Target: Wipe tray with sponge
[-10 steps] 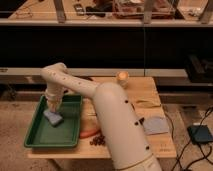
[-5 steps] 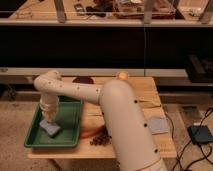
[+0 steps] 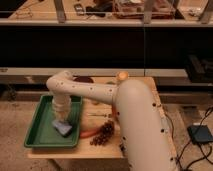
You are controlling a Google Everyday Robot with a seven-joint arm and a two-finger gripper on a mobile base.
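Mid-wipe, the jaws pinch the sponge (image 3: 64,129) onto the tray (image 3: 42,127) near its bench-centre rim; next likely needs a pressed sweep across.

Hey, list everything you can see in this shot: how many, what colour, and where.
tray: one, green, left part of the table
sponge: one, light blue-grey, inside the tray near its right side
table: one, light wood, centre
ball-like object: one, orange, table's far edge
round flat object: one, dark reddish, far edge behind the tray
long thin item: one, orange, table's front, right of the tray
lumpy cluster: one, dark brown, beside the long thin item
flat box: one, dark, floor at right, with cables
arm: one, white, reaching across to the tray
gripper: one, pale, pointing down directly over the sponge
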